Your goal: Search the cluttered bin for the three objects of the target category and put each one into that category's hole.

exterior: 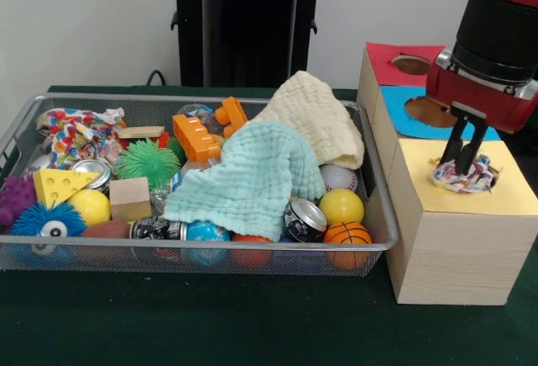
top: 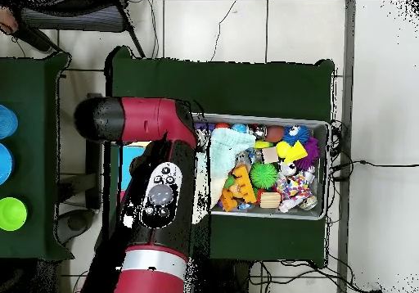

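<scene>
The hand (exterior: 464, 164) is gripping a patterned crumpled cloth (exterior: 465, 177) in the yellow-topped wooden box's (exterior: 458, 252) hole, beside the wire-mesh bin (exterior: 376, 183).

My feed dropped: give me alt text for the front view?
The gripper pushes a patterned cloth into the yellow box's hole. Beside it, a wire bin holds towels, balls, cans and toys.

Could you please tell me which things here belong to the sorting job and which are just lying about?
Job: hand, patterned cloth on the yellow box.
Lying about: orange blocks, basketball, cheese wedge, green spiky ball, wooden cube.
</scene>
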`<state>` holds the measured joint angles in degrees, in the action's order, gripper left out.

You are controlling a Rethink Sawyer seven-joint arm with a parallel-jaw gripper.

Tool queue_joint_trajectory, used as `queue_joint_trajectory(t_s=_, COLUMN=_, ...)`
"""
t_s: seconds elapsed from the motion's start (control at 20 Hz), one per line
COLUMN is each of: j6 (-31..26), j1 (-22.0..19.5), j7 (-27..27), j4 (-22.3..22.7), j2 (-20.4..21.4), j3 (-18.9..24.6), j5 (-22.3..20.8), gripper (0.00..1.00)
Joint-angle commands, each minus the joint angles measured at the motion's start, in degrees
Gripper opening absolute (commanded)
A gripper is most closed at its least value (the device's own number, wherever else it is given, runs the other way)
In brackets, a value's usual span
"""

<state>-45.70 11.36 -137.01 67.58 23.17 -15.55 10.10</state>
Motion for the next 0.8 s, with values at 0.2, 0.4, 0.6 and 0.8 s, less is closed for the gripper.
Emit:
queue_joint_trajectory(t_s=0.2, j6=3.8, j1=-1.3, j7=-11.0, j4=9.1, j2=-2.9, j3=4.9, j5=3.3, gripper=0.00)
queue_joint_trajectory(t_s=0.4, j6=5.3, j1=-2.1, j7=-10.3, j4=10.3, j2=-3.7, j3=7.1, j5=5.5, gripper=0.00)
queue_joint_trajectory(t_s=0.6, j6=7.6, j1=-2.5, j7=-9.5, j4=11.0, j2=-5.3, j3=8.8, j5=7.2, gripper=0.00)
queue_joint_trajectory(t_s=0.8, j6=8.1, j1=-3.1, j7=-8.7, j4=12.0, j2=-6.7, j3=10.8, j5=9.2, gripper=0.00)
